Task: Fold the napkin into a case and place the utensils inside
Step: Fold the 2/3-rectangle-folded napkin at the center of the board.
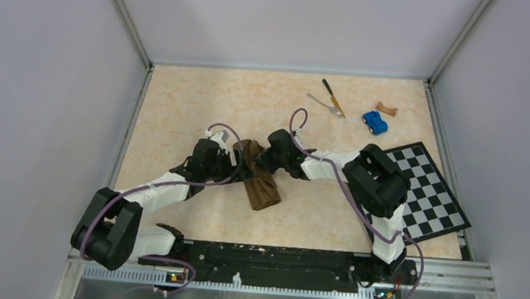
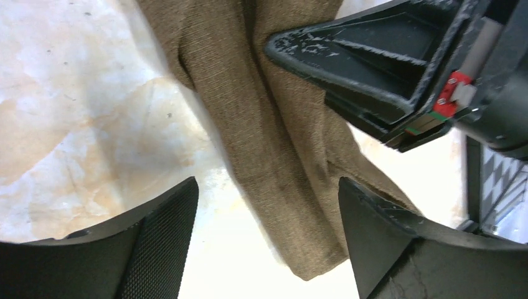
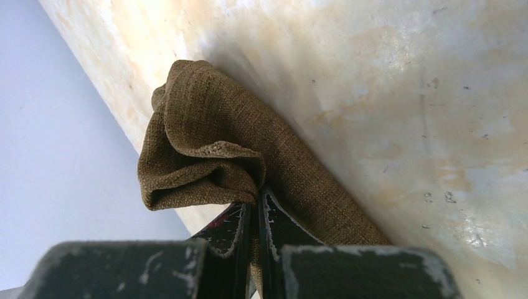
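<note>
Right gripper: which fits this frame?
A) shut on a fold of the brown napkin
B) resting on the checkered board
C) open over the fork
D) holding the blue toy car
A: the right wrist view shows the right gripper with its fingers pressed together on a fold of the napkin.

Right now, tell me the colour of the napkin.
Dark brown napkin, seen clearest in the right wrist view.

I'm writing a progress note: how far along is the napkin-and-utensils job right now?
Done: the napkin is gathered into a narrow, rumpled strip, not a neat case. In hand: the right gripper is shut on it; the left gripper stands open over it. Left: finish the fold, then fetch the knife and fork, lying close together at the far side of the table.
</note>
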Controlling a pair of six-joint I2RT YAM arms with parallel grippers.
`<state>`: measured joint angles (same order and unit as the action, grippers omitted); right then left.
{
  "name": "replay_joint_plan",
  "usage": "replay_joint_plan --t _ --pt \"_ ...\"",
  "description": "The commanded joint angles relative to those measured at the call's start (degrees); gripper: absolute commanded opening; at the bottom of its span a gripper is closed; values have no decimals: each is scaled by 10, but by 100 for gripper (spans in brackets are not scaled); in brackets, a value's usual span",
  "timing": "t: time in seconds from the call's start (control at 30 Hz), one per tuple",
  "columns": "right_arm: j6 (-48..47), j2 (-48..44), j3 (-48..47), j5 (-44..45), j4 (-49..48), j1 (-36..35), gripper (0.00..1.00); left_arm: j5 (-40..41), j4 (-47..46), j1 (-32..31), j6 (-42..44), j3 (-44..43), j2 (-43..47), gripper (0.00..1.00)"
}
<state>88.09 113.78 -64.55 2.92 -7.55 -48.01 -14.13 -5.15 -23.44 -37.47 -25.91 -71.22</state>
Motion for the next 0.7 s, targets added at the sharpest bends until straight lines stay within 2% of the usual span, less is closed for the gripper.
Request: replay_joint_plan --t 0.0,0.13,0.3,0.47,0.53,0.67 --pt "-3 6 -8 -3 -14 -9 0 -21 27 1 28 -49 -14 92" --pt "-6 9 -13 -9 -15 -10 0 -15 49 0 27 -84 -82 95" --pt "-5 1 -8 -6 -15 -10 0 11 36 0 22 -86 -110 88" --pt "-7 -2 -12 -9 -17 -12 0 40 21 0 16 -85 -129 89" --pt "-4 -1 -13 -13 -20 -14 0 62 36 0 3 -92 -152 82" --pt "-2 -4 -12 -18 -23 -20 0 99 49 0 -25 -87 -161 57"
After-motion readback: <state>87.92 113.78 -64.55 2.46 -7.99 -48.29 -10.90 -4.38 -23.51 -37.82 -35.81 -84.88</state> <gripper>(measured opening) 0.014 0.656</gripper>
